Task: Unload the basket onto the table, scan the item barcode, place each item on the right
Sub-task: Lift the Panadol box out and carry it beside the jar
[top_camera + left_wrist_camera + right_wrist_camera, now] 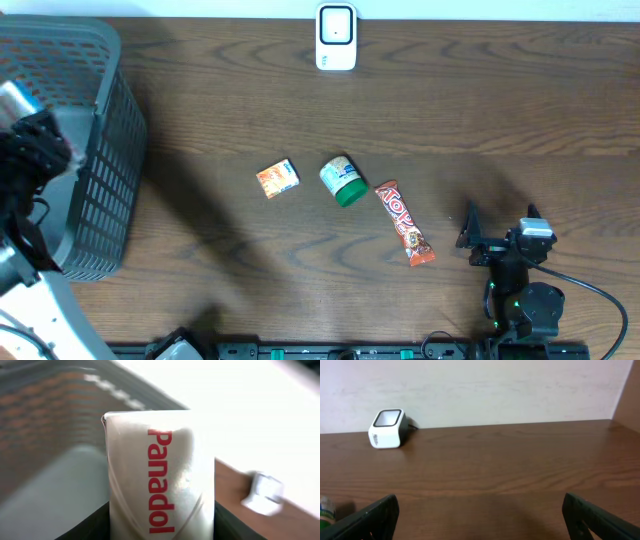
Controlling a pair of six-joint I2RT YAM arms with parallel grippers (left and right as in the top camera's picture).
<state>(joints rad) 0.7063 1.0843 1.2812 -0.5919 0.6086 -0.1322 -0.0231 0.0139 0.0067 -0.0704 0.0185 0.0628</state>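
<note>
A dark wood-grain table (470, 110) runs up to a pale, plain wall (510, 390) along its far edge. From overhead, a white scanner (336, 38) stands at 12 o'clock against that wall and a grey slatted basket (110, 160) sits at 9 o'clock. Near the middle lie a small orange packet (278, 178), a green-lidded jar (342, 181) and a long snack bar (405, 222).

The left gripper (160, 532) is over the basket, clamped on a white Panadol box (160, 470) with a finger on each side. In the left wrist view the box's long axis runs from 6 to 12 o'clock, its free end pointing at 12. The red lettering reads down towards 6.

The right gripper (481, 522) sits low at 4 o'clock with its fingers spread wide and nothing between them.
</note>
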